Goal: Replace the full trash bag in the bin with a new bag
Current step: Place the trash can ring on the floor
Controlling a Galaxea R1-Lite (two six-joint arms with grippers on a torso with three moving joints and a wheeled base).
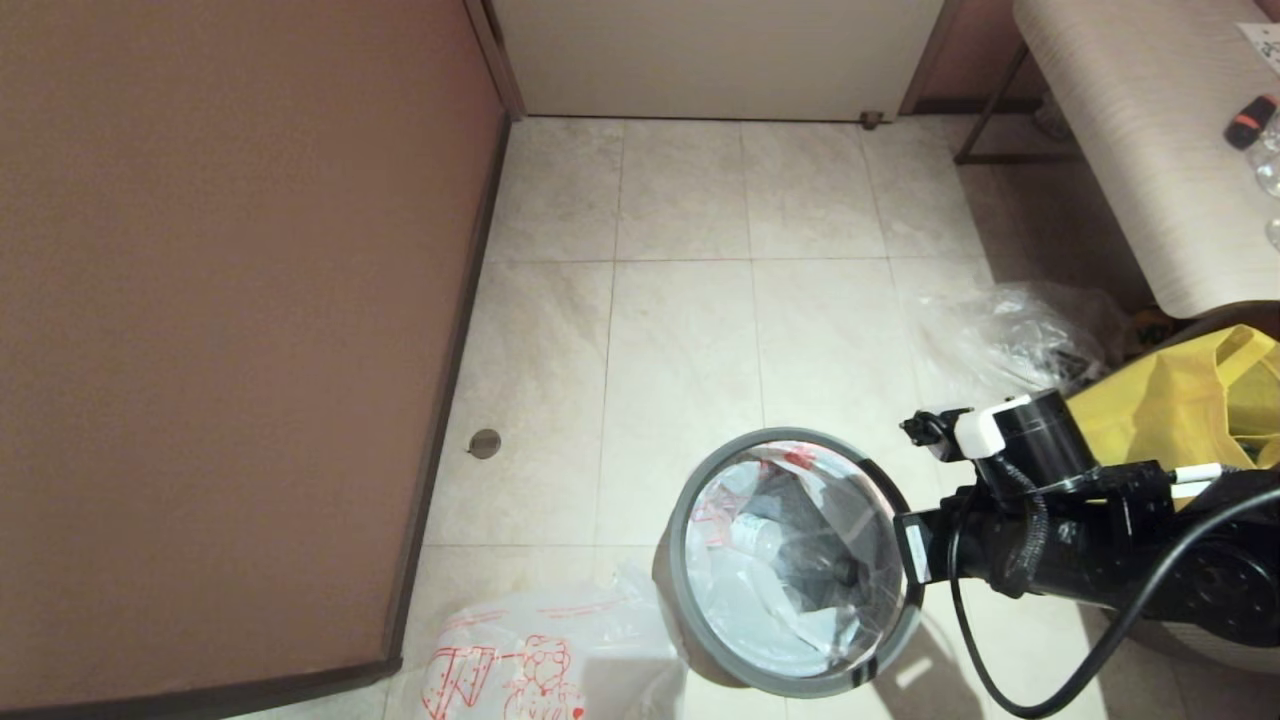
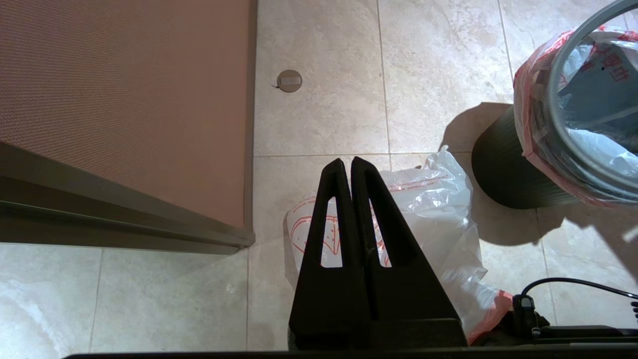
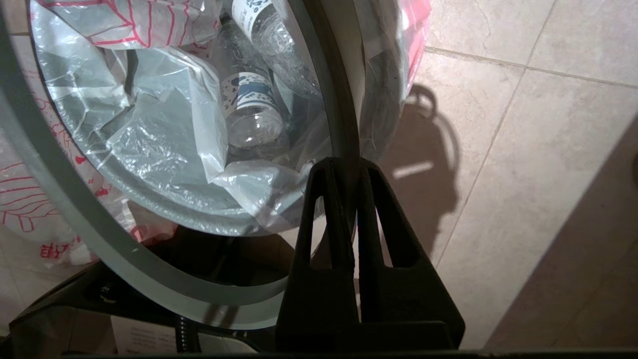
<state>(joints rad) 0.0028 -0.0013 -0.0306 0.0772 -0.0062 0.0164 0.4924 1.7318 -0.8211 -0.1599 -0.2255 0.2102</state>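
Note:
The black bin [image 2: 503, 169] stands on the tiled floor. The full trash bag [image 1: 790, 590] lines it, with bottles [image 3: 249, 109] inside and its orange-red edge [image 2: 523, 89] folded over the rim. My right gripper [image 3: 349, 167] is shut on the thin grey hoop [image 1: 690, 560] at its near right side [image 1: 905, 555], and the hoop looks slightly raised over the bin mouth. The new bag [image 1: 530, 665], printed with red line drawings, lies crumpled on the floor left of the bin. My left gripper [image 2: 347, 162] hangs shut and empty above the new bag [image 2: 438, 214].
A brown panel [image 1: 230, 330] walls off the left side, with a small round floor fitting [image 1: 485, 443] beside it. A clear crinkled bag [image 1: 1010, 335] and a yellow tote [image 1: 1180, 400] lie right of the bin, under a pale bench [image 1: 1150, 130].

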